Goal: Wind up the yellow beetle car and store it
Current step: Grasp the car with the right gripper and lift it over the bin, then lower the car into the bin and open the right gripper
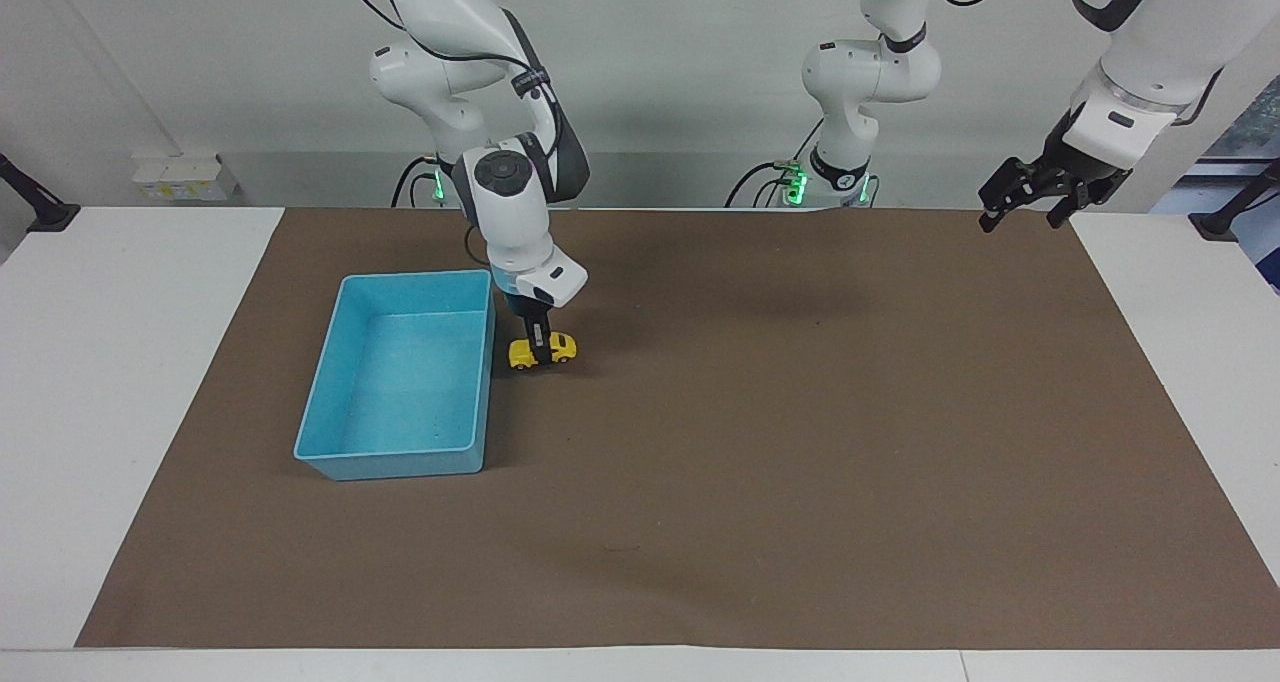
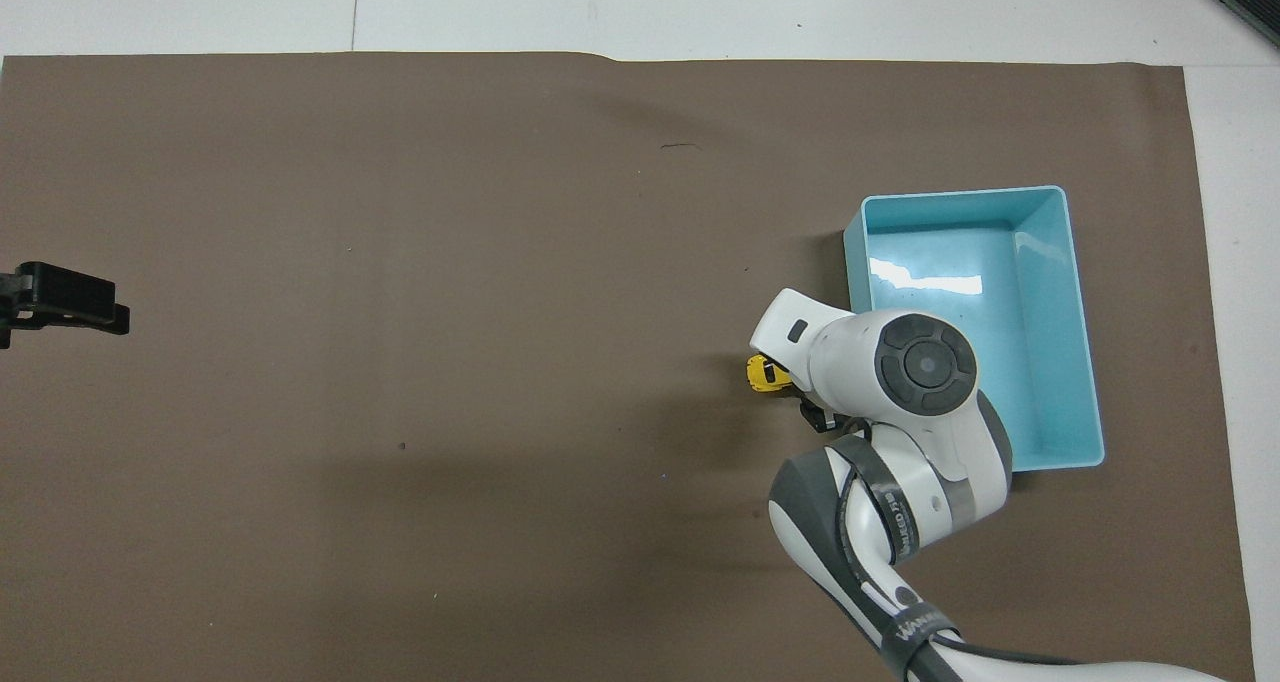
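Pinching the yellow beetle car, right gripper pressed on it just beside the blue bin rim, broad brown mat open at the car's 9 o'clock in the overhead view, left gripper held spread, waiting over the mat's edge.

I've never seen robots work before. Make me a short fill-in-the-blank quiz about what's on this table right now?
1. The right hand is shut on the yellow beetle ____.
2. The yellow beetle car is beside the blue bin, not ____ it.
3. The blue bin holds ____.
4. The left hand, over the mat's corner, is ____.

Missing words: car; in; nothing; open
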You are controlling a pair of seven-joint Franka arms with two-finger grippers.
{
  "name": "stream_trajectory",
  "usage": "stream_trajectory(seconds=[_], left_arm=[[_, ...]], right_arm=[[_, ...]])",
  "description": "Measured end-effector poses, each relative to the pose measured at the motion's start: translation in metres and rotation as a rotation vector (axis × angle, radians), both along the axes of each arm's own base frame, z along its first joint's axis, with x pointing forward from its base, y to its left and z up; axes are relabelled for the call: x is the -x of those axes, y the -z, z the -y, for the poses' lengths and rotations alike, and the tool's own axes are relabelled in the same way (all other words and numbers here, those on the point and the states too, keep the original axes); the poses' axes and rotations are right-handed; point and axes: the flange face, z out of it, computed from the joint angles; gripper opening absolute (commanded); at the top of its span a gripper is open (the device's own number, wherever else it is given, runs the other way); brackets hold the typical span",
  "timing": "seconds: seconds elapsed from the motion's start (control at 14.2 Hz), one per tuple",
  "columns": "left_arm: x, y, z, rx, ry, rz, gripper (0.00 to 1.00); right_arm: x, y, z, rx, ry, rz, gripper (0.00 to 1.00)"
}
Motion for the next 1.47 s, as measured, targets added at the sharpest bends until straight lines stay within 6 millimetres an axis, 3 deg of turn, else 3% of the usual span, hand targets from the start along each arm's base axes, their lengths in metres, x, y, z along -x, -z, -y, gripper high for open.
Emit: stream_trajectory(seconds=[0.21,0.42,0.49,0.63,0.84,0.98,1.12,1.26,1.47], left_arm=[[0.000,0.000,0.000,0.000,0.000,0.000,1.00],[0.000,0.000,0.000,0.000,0.000,0.000,1.00],[0.000,0.000,0.000,0.000,0.000,0.000,1.00],[0.000,0.000,0.000,0.000,0.000,0.000,1.00],[0.000,0.000,0.000,0.000,0.000,0.000,1.00],[0.000,0.000,0.000,0.000,0.000,0.000,1.00],[0.000,0.000,0.000,0.000,0.000,0.000,1.00],[0.000,0.000,0.000,0.000,0.000,0.000,1.00],[0.000,0.000,0.000,0.000,0.000,0.000,1.00]], right_arm=[[-0.017,-0.040,-0.005,0.010,0.006,-0.023,0.00],[-0.024,-0.066,0.005,0.023,0.027,-0.051,0.00],[-0.026,-0.073,0.014,0.025,0.043,-0.055,0.00],[-0.036,-0.080,0.052,0.026,0.078,-0.059,0.00],[-0.050,-0.080,0.121,0.025,0.091,-0.063,0.00],[-0.054,-0.080,0.152,0.024,0.106,-0.065,0.00],[-0.055,-0.078,0.170,0.024,0.133,-0.068,0.00],[-0.053,-0.072,0.176,0.024,0.142,-0.076,0.00],[-0.050,-0.038,0.177,0.021,0.143,-0.050,0.00]])
